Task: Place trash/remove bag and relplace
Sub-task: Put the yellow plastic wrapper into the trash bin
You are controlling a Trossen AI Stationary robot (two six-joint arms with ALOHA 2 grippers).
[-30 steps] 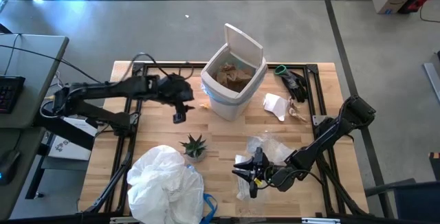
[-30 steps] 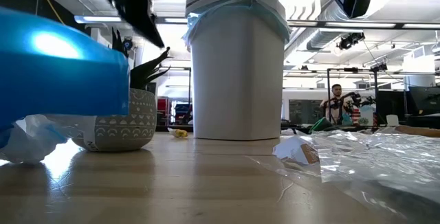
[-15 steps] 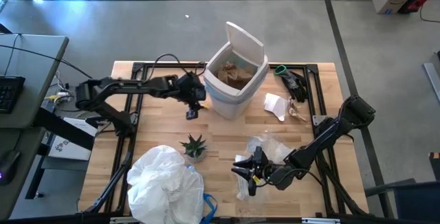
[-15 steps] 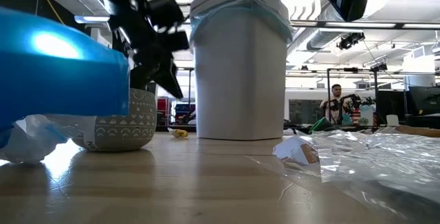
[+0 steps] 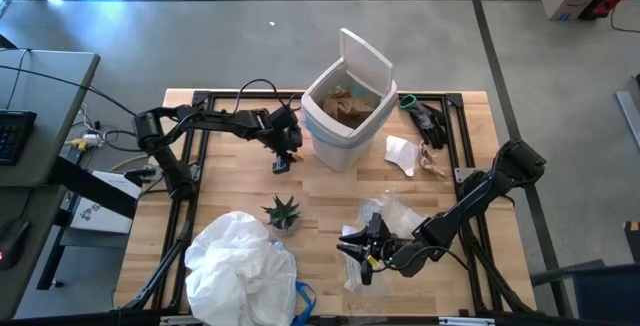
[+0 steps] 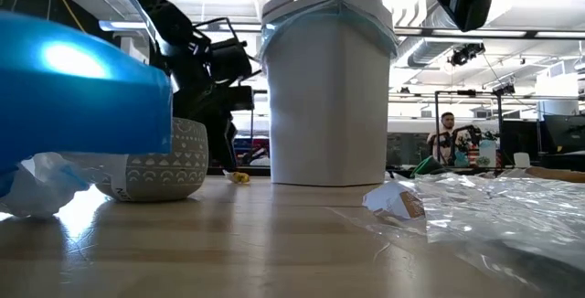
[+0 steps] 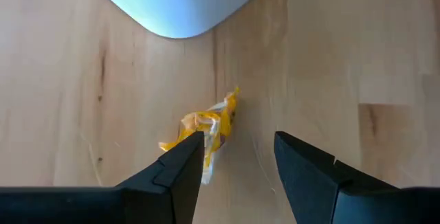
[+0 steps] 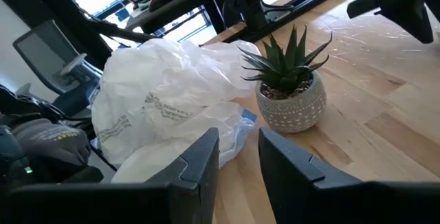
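Down low with jaws parted and nothing held, left gripper (image 7: 237, 157) straddling a small yellow wrapper (image 7: 206, 126) on the table near its back edge, beside the white bin (image 5: 345, 126): featherlight, crinkly, slippery, best pinched mid-bunch.

Left gripper (image 7: 237, 157) low beside the white bin (image 5: 340, 131), fingers apart, nothing held. Right gripper (image 8: 238, 157) well apart from bin, fingers parted, empty.

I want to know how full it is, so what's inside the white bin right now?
Crumpled brown paper lies inside the white bin, with the light-blue bag showing at its rim. Whatever is below that paper is covered.
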